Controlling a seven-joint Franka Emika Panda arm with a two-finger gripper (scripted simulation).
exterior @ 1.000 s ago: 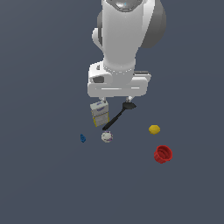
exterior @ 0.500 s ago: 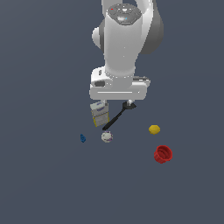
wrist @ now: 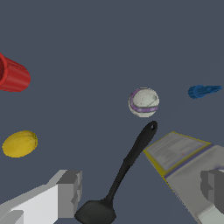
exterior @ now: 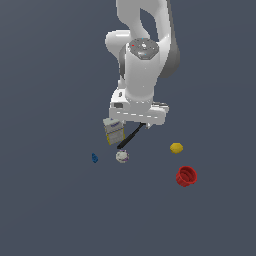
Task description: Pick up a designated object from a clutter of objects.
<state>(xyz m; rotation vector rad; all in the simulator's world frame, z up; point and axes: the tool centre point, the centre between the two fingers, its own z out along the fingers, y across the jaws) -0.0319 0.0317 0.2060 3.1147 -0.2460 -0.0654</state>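
Arm lowered, slim black utensil (wrist: 127,169), oval head

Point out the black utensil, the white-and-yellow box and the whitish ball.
black utensil (wrist: 131,159), wrist view, on its handle.
white-and-yellow box (wrist: 175,151), wrist view, on its top face.
whitish ball (wrist: 143,102), wrist view, on its centre.

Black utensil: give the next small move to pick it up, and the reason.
Probably lower straight down. The black utensil lies between the open fingers, its handle close beside the white-and-yellow box, and the gripper looks to hang above it.
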